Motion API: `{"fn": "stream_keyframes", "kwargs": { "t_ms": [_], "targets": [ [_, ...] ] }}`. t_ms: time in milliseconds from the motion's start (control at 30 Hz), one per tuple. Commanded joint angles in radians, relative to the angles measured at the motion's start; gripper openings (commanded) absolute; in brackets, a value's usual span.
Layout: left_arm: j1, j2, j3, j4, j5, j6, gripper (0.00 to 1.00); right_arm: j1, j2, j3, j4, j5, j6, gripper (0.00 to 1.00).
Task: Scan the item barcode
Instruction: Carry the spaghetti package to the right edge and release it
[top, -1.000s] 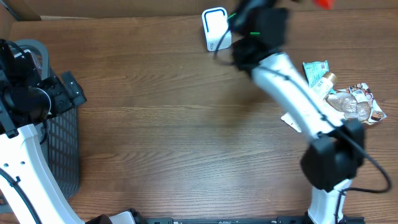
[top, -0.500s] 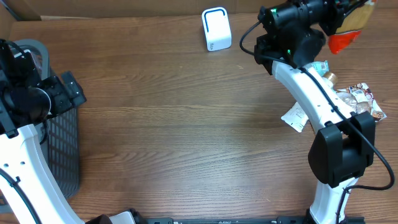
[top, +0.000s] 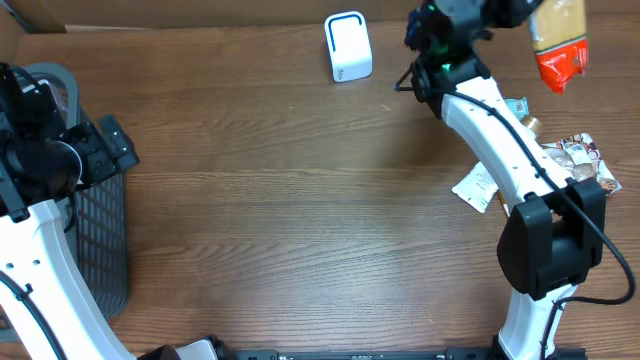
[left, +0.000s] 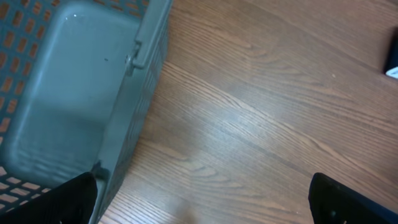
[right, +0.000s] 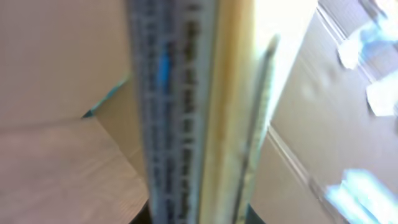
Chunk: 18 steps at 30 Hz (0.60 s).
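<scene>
My right gripper is raised at the back right, shut on the item, a tan and red snack packet that hangs to its right. The right wrist view is blurred: the packet stands edge-on between the jaws of the right gripper, a printed strip on its left side. No barcode can be made out. The white scanner stands at the back middle, left of the packet. At the left, my left gripper is open and empty over the table beside the basket; its fingertips frame bare wood.
A grey mesh basket sits at the left edge, and its wall fills the left of the left wrist view. Several packets lie at the right: a crinkled one, a teal one and a white one.
My right arm has swung from beside the scanner to the right, carrying the packet to the back right corner. The left arm has not moved.
</scene>
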Motion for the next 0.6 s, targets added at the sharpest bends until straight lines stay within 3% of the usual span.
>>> {"fn": "stream_keyframes", "kwargs": {
  "t_ms": [0,233,367,567],
  "targets": [
    [0.002,-0.002,0.002,0.002,0.008,0.015,0.99,0.025,-0.051,0.014,-0.244,-0.173,0.388,0.03],
    [0.002,-0.002,0.002,0.002,0.008,0.015,0.99,0.041,-0.136,0.016,-0.794,-0.506,0.886,0.03],
    [0.002,-0.002,0.002,0.002,0.008,0.015,0.99,-0.012,-0.254,0.031,-1.043,-0.942,1.104,0.03],
    [0.002,-0.002,0.002,0.002,0.008,0.015,1.0,-0.253,-0.423,0.031,-1.192,-1.593,1.349,0.04]
  ]
}}
